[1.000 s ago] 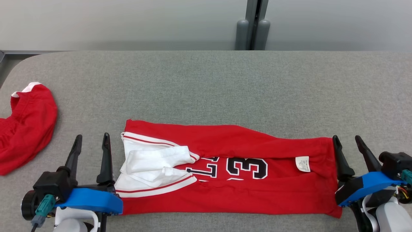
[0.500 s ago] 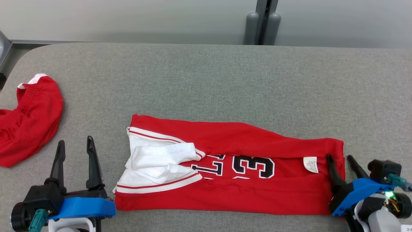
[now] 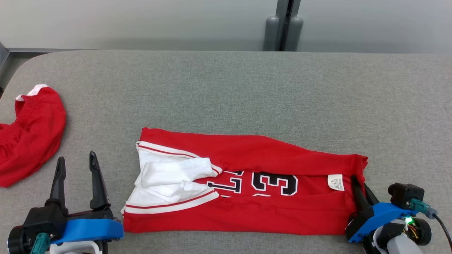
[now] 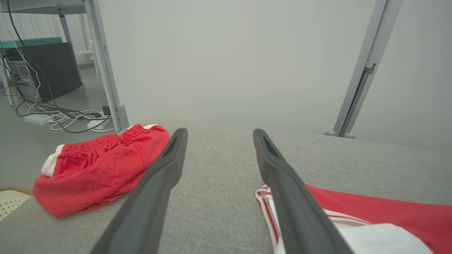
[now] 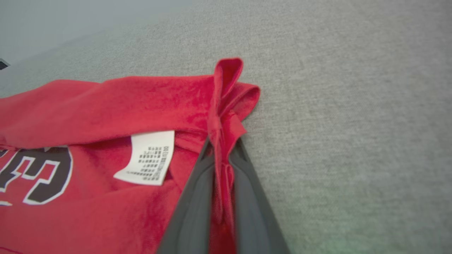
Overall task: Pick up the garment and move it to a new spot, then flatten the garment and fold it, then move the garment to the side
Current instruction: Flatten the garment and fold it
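The garment (image 3: 254, 208) is a red jersey with white trim and black numbers, folded into a long band across the near part of the grey table (image 3: 226, 91). At its right end my right gripper (image 3: 358, 185) is shut on the edge, and red cloth (image 5: 222, 141) bunches up between the two fingers beside a white label (image 5: 150, 157). My left gripper (image 3: 76, 164) stands open just left of the jersey's white-trimmed end (image 4: 270, 208), a little apart from it, with bare table between its fingers (image 4: 166, 165).
A second red garment, shorts with a white band (image 3: 28, 134), lies crumpled at the table's left edge (image 4: 95, 165). Behind the table are a pale wall and a grey post (image 3: 282, 24). Cables lie on the floor (image 4: 53, 116) beyond the left edge.
My right gripper has closed on the garment's right edge, gathering the cloth. My left gripper has drawn back and left, off the garment's left end, still open. The camera shifted slightly.
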`<state>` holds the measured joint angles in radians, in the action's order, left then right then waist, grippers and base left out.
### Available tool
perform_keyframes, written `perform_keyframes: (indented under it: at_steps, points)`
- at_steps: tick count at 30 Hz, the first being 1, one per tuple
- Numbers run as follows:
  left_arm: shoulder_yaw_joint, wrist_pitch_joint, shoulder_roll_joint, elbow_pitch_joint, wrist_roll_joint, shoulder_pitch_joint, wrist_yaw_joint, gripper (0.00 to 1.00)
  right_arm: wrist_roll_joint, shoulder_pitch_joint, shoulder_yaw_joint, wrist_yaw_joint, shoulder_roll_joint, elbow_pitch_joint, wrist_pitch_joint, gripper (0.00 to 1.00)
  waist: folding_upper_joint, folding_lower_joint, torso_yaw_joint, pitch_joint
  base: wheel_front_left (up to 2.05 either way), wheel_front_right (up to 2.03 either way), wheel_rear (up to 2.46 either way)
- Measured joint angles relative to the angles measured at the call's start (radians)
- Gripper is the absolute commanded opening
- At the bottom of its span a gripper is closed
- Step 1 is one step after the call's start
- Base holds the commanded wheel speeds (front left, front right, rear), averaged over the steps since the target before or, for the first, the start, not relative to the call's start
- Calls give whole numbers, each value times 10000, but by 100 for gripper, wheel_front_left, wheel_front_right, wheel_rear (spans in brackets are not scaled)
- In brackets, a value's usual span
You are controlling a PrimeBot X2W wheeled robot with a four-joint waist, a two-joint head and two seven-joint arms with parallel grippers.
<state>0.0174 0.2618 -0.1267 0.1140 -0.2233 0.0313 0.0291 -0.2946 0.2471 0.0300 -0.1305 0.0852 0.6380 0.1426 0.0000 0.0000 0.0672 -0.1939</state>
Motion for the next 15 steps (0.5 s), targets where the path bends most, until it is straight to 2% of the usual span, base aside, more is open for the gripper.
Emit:
perform_keyframes:
  at_steps: [4, 15]
  points:
    - [213, 0, 171, 29, 284, -35, -194, 100, -153, 110, 155, -4, 148, 79, 211, 0, 0, 0, -74, 48, 0, 0, 0]
    - [717, 0, 479, 109, 708, -88, -600, 100, -322, 484, 1361, -4, 1825, -88, 234, 0, 0, 0, -250, 268, 0, 0, 0]
